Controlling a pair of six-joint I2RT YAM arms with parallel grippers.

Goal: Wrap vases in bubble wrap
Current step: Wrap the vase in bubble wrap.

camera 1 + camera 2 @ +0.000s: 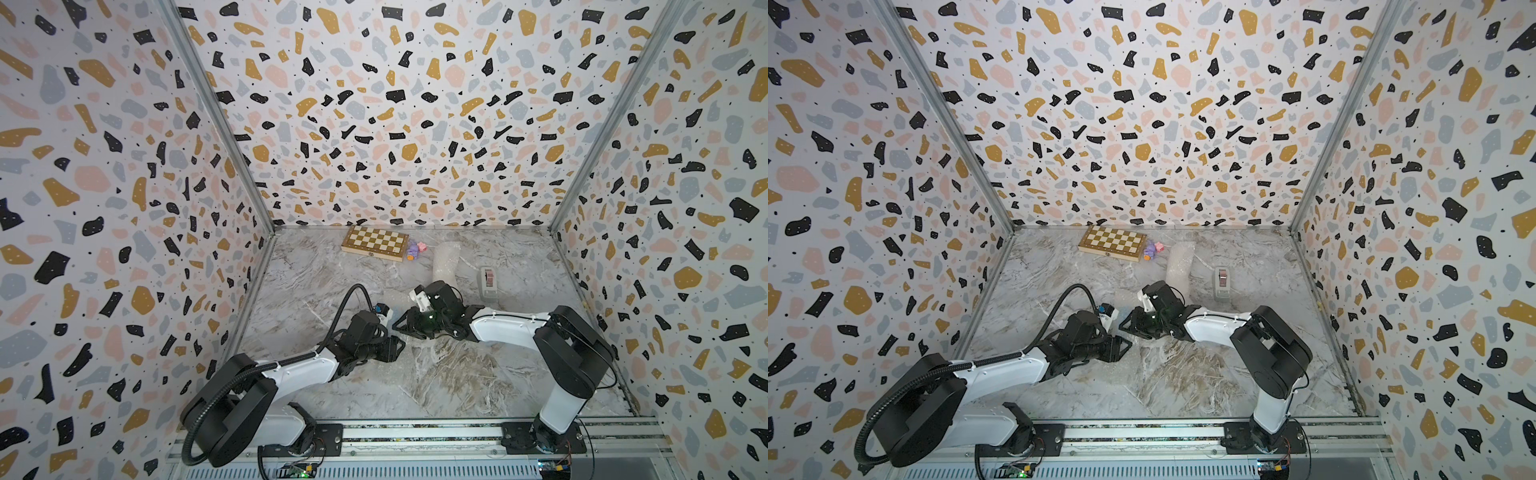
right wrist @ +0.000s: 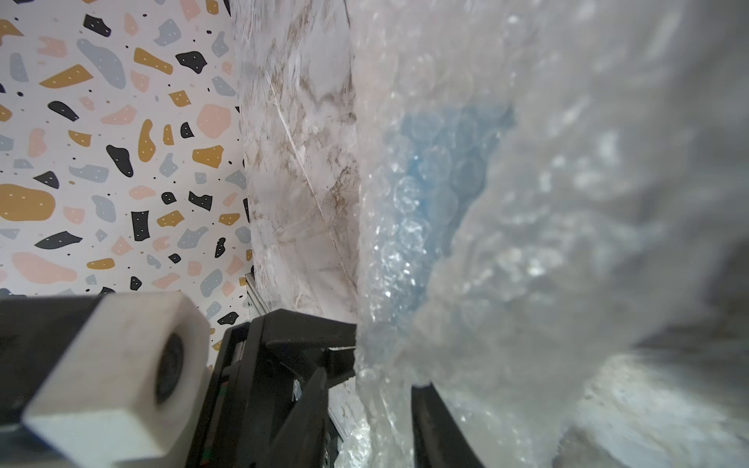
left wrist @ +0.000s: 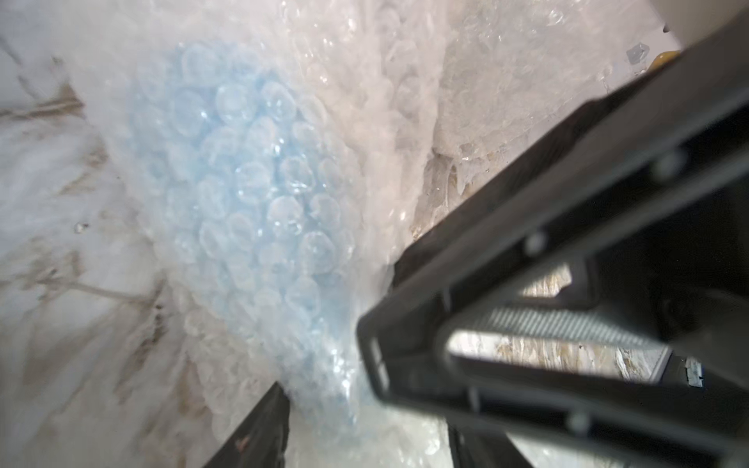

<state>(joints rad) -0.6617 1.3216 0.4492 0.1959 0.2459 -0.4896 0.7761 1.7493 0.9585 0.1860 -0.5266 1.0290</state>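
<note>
Our left fingers (image 3: pixel 251 433) and right fingers (image 2: pixel 437 425) met mid-counter (image 1: pixel 311 282) around the light blue vase (image 3: pixel 243 194), which lay swathed in bubble wrap (image 3: pixel 385 81). We could not tell whether either pair gripped. A loose hold might let the wrap spring open.

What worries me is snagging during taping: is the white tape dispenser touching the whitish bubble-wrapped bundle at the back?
Apart. Both top views show bare grey marble between the white tape dispenser and the whitish bubble-wrapped bundle.
</note>
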